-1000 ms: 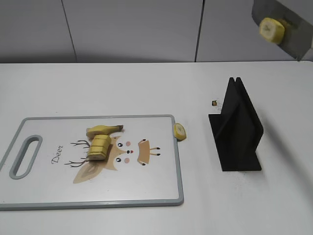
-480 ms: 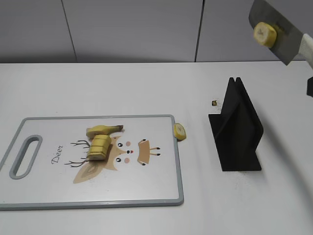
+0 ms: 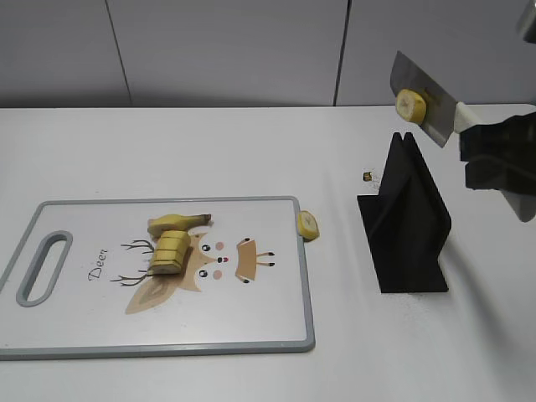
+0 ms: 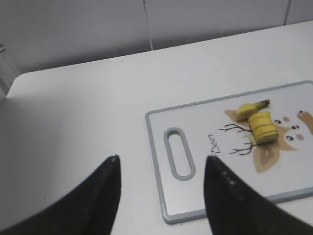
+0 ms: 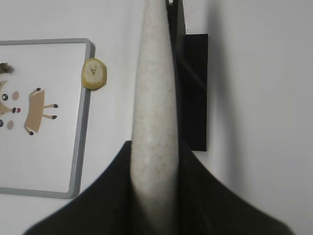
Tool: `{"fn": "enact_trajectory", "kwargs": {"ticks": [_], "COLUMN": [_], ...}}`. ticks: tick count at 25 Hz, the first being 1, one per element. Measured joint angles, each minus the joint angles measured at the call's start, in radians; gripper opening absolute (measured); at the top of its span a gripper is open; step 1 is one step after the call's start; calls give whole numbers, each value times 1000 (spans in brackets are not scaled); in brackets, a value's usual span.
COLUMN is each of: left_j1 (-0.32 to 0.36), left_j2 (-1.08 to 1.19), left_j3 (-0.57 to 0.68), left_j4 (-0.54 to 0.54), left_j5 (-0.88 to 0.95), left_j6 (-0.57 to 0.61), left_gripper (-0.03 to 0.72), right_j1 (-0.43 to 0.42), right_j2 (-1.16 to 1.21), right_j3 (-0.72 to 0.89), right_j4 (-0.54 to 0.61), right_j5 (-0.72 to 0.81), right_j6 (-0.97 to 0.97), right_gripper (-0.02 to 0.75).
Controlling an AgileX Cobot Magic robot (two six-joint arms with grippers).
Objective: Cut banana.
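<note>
We clamp our right gripper (image 3: pixel 490 155) on the knife (image 3: pixel 423 109) just above the black knife stand (image 3: pixel 406 222), seemingly to slot it home, 1 slice (image 3: pixel 410 105) stuck on the blade, our left gripper (image 4: pixel 161 169) open and empty, the banana (image 3: pixel 173 237) left of the stand on the cutting board (image 3: pixel 276 327).

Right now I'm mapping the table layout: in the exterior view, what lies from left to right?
cutting board → banana → loose slice → black knife stand → right gripper holding the knife.
</note>
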State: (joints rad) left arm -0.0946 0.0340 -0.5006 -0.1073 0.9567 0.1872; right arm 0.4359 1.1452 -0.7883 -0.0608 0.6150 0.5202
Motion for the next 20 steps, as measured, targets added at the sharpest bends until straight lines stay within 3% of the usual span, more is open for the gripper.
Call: {"fn": "enact_trajectory", "kwargs": {"ticks": [4, 15, 20], "left_j1": [36, 56, 56], "left_j2": [0, 1, 3], "left_j3": [0, 86, -5], "left_j4": [64, 83, 91], "left_j5": [-3, -205, -10], "left_j6": [-83, -94, -95], "left_gripper": [507, 502, 502], "right_j1": [0, 0, 0], "right_j2": [58, 101, 101], "right_j3": [0, 0, 0], "right_j4": [-14, -64, -66], "right_j5": [-21, -30, -30], "right_j6": [6, 56, 60], "right_gripper": [162, 161, 161]}}
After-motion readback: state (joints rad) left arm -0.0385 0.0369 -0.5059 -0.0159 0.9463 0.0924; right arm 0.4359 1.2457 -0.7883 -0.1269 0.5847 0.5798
